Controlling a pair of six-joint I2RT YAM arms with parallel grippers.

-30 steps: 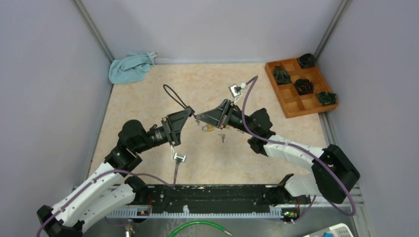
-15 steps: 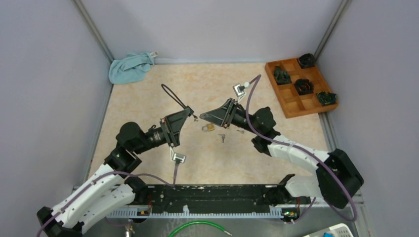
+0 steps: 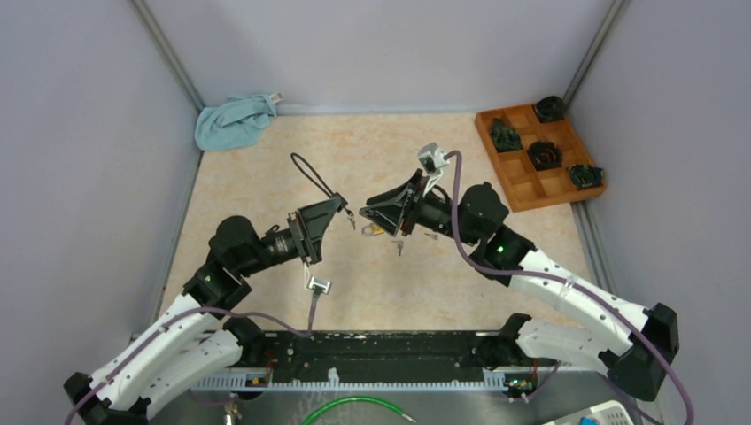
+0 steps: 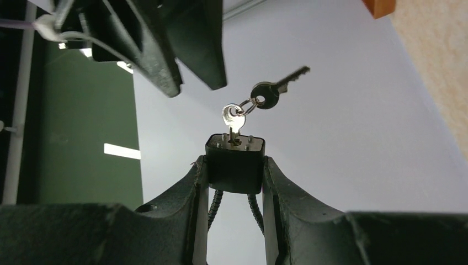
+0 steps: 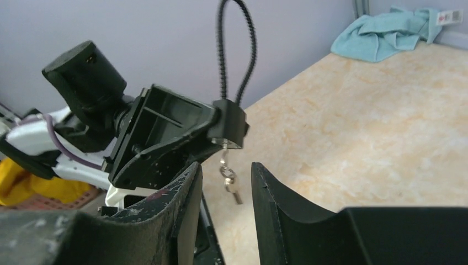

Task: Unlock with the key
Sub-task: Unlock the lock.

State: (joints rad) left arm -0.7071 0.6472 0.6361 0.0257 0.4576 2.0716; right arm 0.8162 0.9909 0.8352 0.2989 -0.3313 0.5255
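A crumpled blue cloth (image 3: 233, 121) lies in the far left corner of the bench (image 3: 266, 266). The left arm (image 3: 177, 328) reaches in from the near left, and its jaws are clenched on the black body of the cable lock (image 4: 235, 163), one finger on each side, holding it in the air over the middle of the bench. The lock's cable loop (image 3: 310, 173) sticks out toward the far edge. A silver key (image 4: 234, 118) sits in the keyhole, and a ring on it carries a second, dark-headed key (image 4: 274, 93). Facing the lock, the right arm (image 3: 549, 283) has its jaws released and parted, their tips close to the keys but not touching them. Under those jaws a small brass-coloured padlock (image 3: 375, 229), partly hidden, and a loose key (image 3: 398, 247) lie on the bench. In the far right corner, a wooden tray (image 3: 524, 189) holds dark objects in four of its compartments.
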